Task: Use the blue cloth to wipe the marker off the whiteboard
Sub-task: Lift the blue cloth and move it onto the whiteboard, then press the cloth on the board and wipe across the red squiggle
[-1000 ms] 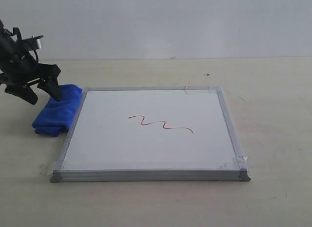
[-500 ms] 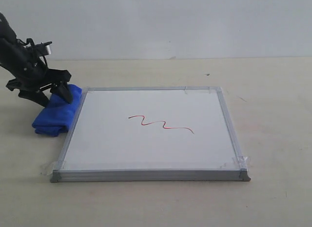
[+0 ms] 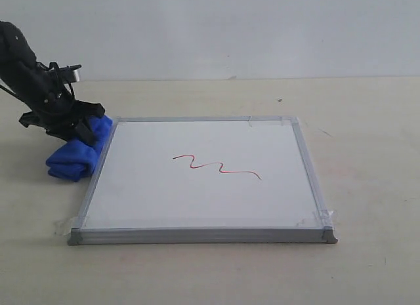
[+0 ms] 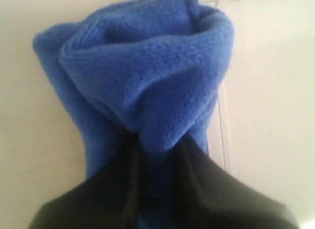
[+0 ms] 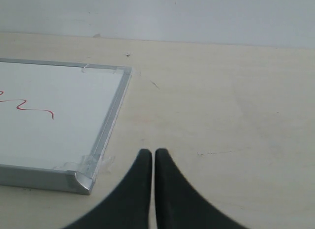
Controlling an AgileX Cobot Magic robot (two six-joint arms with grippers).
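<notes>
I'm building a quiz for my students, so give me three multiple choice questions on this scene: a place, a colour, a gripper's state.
1. In the exterior view, where is the blue cloth?
A) left of the whiteboard
B) on its middle
C) right of it
2. What colour is the marker line?
A) green
B) red
C) black
3. What is the left gripper doing?
A) shut on the blue cloth
B) open over the board
C) resting on the line
Answers: 1 A, it lies beside the left frame; 2 B, the squiggle is red; 3 A, the left wrist view shows cloth pinched in it.
</notes>
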